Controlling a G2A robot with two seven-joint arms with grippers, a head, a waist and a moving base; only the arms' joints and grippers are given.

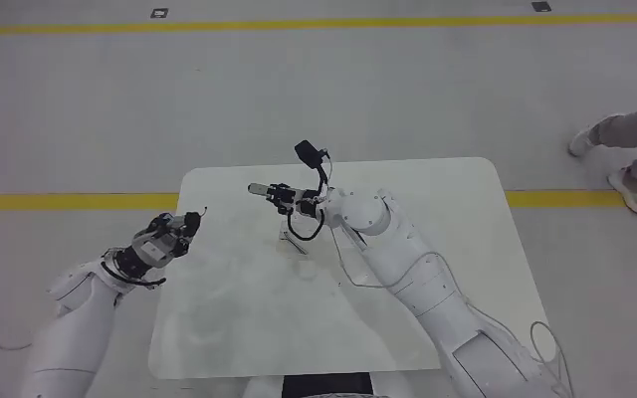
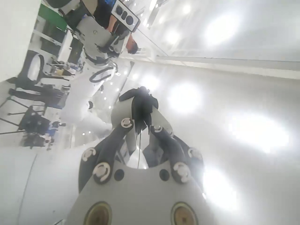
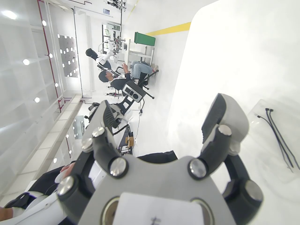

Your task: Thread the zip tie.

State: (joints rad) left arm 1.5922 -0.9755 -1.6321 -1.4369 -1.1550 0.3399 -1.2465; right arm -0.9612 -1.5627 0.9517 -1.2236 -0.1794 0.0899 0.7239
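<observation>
The left fingers [image 2: 120,112] [image 1: 187,225] are clenched tip to tip on a black zip tie [image 2: 140,148]. Its dark end is pinched at the fingertips, and its thin strap runs back through the gap between the fingers toward the wrist. These fingers sit at the side edge of the white bench [image 1: 418,199].

The right fingers [image 3: 212,115] [image 1: 261,189] are released, spread wide with nothing between the ribbed pads. They are over the bench, well apart from the left fingers and pointing roughly toward them.

A few loose ties [image 3: 279,139] [image 1: 295,240], thin and black, lie flat on a clear plastic sheet [image 3: 257,146] on the bench. They are outside the right fingers' gap, off to the side of one finger, not touching it. In the top view they lie behind the right fingertips, closer to the robot, with their heads bunched together and their straps running nearly parallel.
</observation>
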